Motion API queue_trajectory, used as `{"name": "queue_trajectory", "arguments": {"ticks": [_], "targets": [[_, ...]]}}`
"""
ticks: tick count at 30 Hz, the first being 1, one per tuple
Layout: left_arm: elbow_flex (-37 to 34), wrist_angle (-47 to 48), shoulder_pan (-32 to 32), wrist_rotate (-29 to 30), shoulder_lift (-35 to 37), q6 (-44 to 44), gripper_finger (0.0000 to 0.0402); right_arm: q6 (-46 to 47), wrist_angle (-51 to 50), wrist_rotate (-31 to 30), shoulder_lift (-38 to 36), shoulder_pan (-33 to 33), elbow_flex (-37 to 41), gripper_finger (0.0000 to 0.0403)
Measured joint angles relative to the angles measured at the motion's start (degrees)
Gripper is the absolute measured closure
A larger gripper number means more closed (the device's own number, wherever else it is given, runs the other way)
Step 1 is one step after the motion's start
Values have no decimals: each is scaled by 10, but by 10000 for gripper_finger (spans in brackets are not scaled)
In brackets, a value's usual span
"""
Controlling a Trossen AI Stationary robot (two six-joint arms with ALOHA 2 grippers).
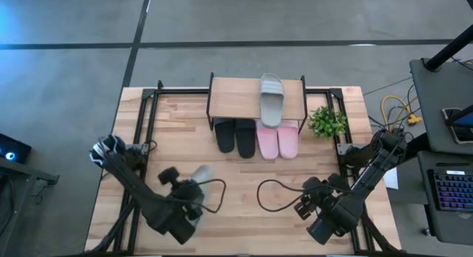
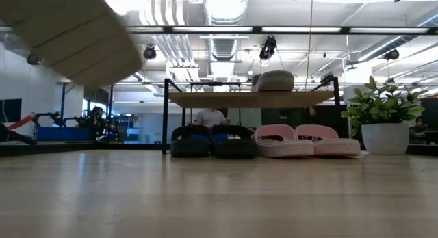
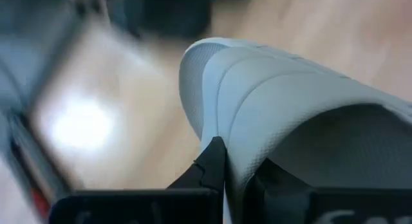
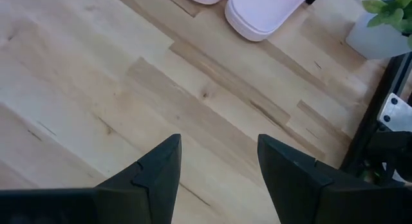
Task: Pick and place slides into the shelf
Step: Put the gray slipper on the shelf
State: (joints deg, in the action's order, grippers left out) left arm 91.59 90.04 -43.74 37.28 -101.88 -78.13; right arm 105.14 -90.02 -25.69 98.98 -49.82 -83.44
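- High view: the left gripper sits at about 7 o'clock on the table; its fingers are clamped tight on a grey-green slide, which shows only as a blur
- Left wrist view: that held sandal fills the picture, its ribbed strap just past the dark fingertips pinching its edge
- Low view: the same slide hangs well above the tabletop
- High view: the shelf stands at 12 o'clock; the other grey-green slide lies on its plank top, toward the 3 o'clock end
- Black slides and pink slides sit side by side on the table under the shelf's front edge; a potted plant is just beside the shelf toward 3 o'clock
- Right gripper waits at 5 o'clock; in the right wrist view its fingers stand wide apart over bare wood, holding nothing
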Motion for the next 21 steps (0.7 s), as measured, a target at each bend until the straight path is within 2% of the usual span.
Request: {"name": "queue_trajectory", "arguments": {"ticks": [2, 4, 7, 10, 14, 16, 19, 21], "targets": [[18, -1, 8, 95, 12, 55, 401, 1, 0, 0, 0, 0, 0, 207], [33, 0, 25, 163, 27, 111, 401, 9, 0, 0, 0, 0, 0, 207], [48, 0, 69, 226, 42, 205, 401, 27, 0, -9, 0, 0, 0, 207], [59, -2, 133, 261, 56, 299, 401, 58, 0, -29, 0, 4, 0, 207], [66, -70, 254, 255, 84, 459, 401, 91, 0, -45, 0, 23, 0, 208], [65, -155, 320, 201, 94, 563, 401, 110, 0, -46, 0, 37, 0, 209], [64, -282, 411, 89, 100, 689, 401, 118, 0, -50, 0, 66, 1, 209], [66, -342, 458, 83, 96, 746, 401, 111, 0, -50, 0, 89, 2, 209]]}}
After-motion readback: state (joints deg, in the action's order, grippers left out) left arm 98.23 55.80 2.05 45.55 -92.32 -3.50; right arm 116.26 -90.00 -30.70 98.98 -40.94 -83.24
